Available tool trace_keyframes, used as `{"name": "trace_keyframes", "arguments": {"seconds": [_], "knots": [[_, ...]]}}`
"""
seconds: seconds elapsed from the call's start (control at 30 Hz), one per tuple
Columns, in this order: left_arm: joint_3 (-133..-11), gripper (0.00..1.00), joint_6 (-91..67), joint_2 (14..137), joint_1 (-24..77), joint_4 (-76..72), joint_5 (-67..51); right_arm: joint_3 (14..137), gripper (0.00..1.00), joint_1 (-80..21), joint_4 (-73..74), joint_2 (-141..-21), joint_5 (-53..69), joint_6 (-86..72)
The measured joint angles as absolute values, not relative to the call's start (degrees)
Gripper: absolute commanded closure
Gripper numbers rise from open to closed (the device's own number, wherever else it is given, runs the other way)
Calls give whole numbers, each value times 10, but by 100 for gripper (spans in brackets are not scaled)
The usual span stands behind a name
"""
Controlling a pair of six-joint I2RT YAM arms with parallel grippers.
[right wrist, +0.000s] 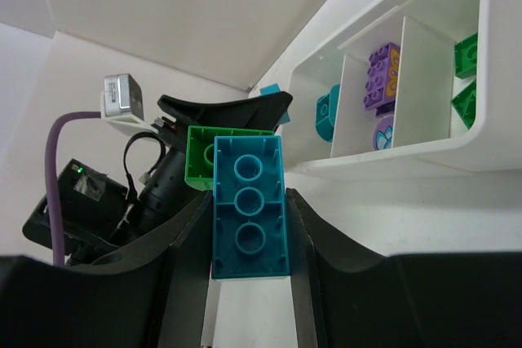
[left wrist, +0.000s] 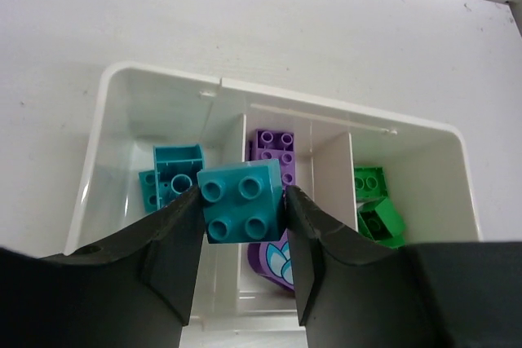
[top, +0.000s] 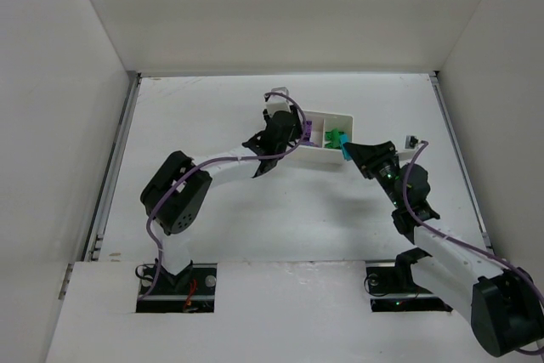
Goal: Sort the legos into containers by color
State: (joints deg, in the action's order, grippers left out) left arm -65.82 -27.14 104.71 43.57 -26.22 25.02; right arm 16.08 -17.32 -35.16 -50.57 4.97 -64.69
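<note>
The left pincer [left wrist: 243, 211] was clamped on a teal brick [left wrist: 242, 200], which hung above the tray [left wrist: 155, 79], almost over the wall [left wrist: 245, 132] between the teal compartment [left wrist: 130, 144] and the purple one. Let go there, the brick could strike that wall and tip in among the purple bricks [left wrist: 273, 148]. The right pincer [right wrist: 249, 211] was closed on a teal-and-green stack [right wrist: 247, 201], just beside the tray's green end and above the desk [top: 212, 108]. Dropped whole, one colour would land wrong, so it likely needed splitting first. The left arm [top: 229, 167] crowded the teal end and stood in the way, so the two arms could knock.
</note>
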Motion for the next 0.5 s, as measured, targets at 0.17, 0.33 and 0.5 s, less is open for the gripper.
{"name": "trace_keyframes", "arguments": {"seconds": [0.17, 0.33, 0.5], "knots": [[-670, 37, -259, 1061, 434, -249, 264, 160, 66, -173, -350, -507, 50, -644], [-670, 35, -256, 1056, 434, -236, 275, 160, 66, -173, -351, -517, 50, -640], [-639, 38, -264, 994, 445, -224, 272, 160, 67, -178, -349, -542, 42, -632]]}}
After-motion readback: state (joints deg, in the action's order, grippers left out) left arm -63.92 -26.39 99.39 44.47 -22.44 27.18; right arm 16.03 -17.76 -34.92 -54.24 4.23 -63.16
